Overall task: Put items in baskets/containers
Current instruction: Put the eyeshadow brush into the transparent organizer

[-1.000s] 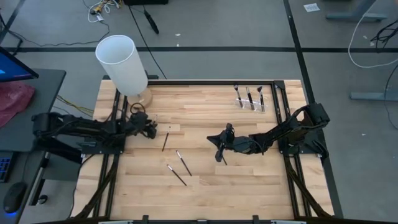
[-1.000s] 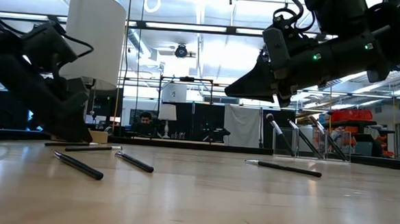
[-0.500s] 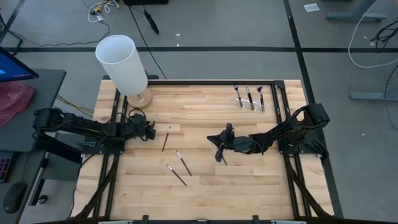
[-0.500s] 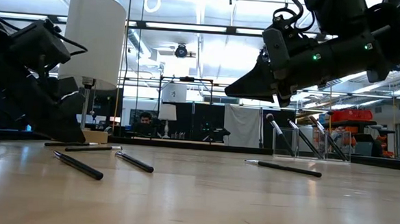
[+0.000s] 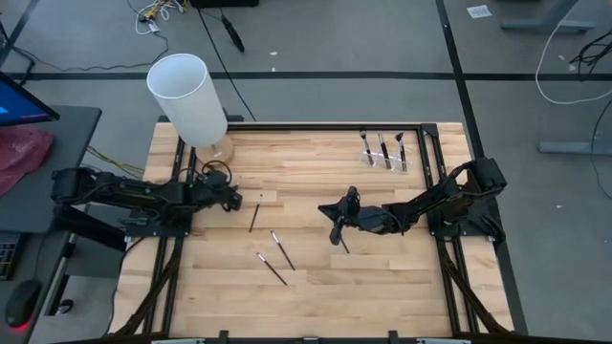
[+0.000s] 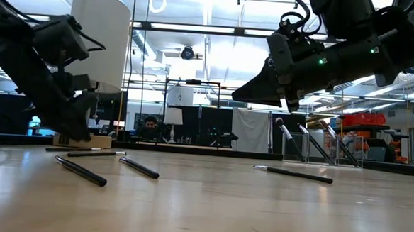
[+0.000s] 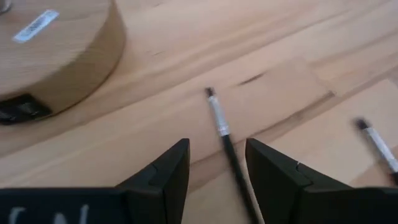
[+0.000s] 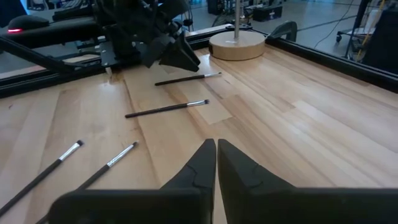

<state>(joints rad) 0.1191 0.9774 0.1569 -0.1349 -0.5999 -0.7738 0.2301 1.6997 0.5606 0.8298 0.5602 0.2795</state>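
Brushes stand three in a row inside the clear holder, which sits by the table's far edge on my right arm's side. From above, my right claw hangs well short of that holder, toward the table's middle, with one brush lying just beneath it. Farther from the holder lie four more: two near my left claw, and a pair nearer the front edge. The white cylinder on its wooden base stands at the far corner, opposite the holder, close by my left claw.

At table height, the holder shows at the right with brush heads leaning in it. My right claw floats above the wood, clear of the brush below.

My left wrist camera shows my two fingers parted, empty, a brush lying on the wood between them; the wooden base carries a small label I cannot read.

My right wrist camera shows my fingers pressed together on nothing, four brushes spread on the wood ahead.
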